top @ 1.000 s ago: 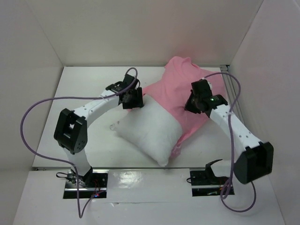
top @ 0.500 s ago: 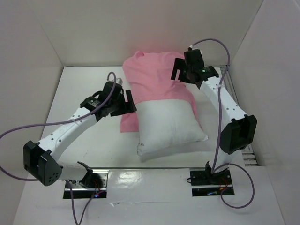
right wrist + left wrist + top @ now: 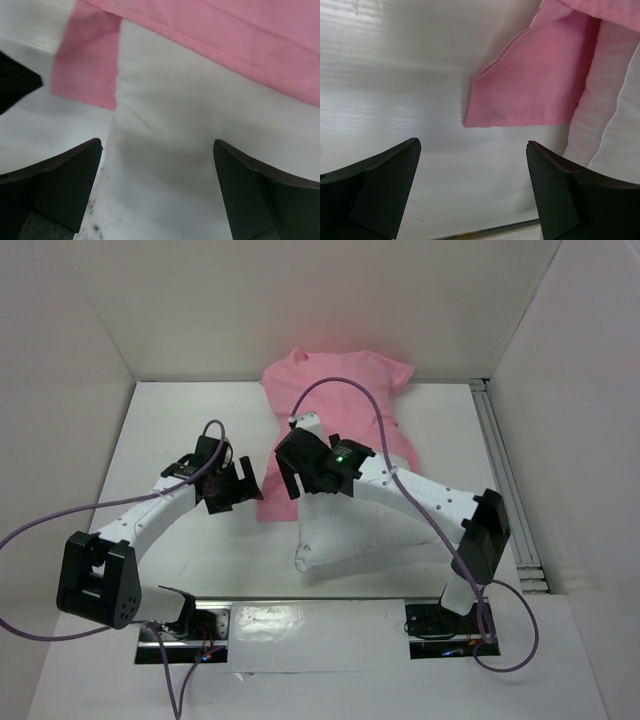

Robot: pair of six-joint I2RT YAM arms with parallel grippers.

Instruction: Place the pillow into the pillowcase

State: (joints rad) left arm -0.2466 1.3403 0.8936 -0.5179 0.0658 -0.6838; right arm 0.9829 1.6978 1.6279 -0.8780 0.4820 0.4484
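Observation:
The pink pillowcase (image 3: 340, 390) lies at the back centre, drawn over the far half of the white pillow (image 3: 370, 535), whose near half sticks out toward me. My right gripper (image 3: 290, 465) hangs open over the pillow's left edge, just below the pillowcase hem. In the right wrist view the pillow (image 3: 190, 115) fills the space under the open right gripper (image 3: 157, 192), with the pillowcase (image 3: 240, 35) across the top. My left gripper (image 3: 238, 490) is open to the left of the pillowcase's loose corner (image 3: 530, 85). Mostly bare table shows under the left gripper (image 3: 472, 192).
White walls close in the table on the left, back and right. A metal rail (image 3: 510, 490) runs along the right side. Purple cables (image 3: 345, 390) loop above both arms. The left gripper's black finger (image 3: 15, 85) shows at the left edge of the right wrist view.
Both grippers have opened. The right arm swung left to the pillow's left edge. The left gripper drew back left, away from the pillowcase.

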